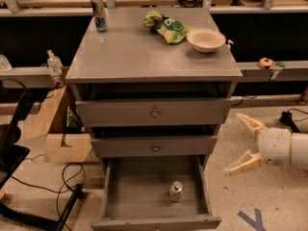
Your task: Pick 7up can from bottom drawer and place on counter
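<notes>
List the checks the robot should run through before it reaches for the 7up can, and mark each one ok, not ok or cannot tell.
1. Bottom drawer pulled open: ok.
2. 7up can upright on the drawer floor, with nothing against it: ok.
3. Gripper open: ok, its fingers are spread wide.
4. Gripper lined up above the can: not ok. It hangs to the right of the drawer, outside it.
5. Bare spot on the counter for the can: ok. The bowl, green bag and tall can sit toward the back.
6. Whether the can is full or empty: cannot tell.
</notes>
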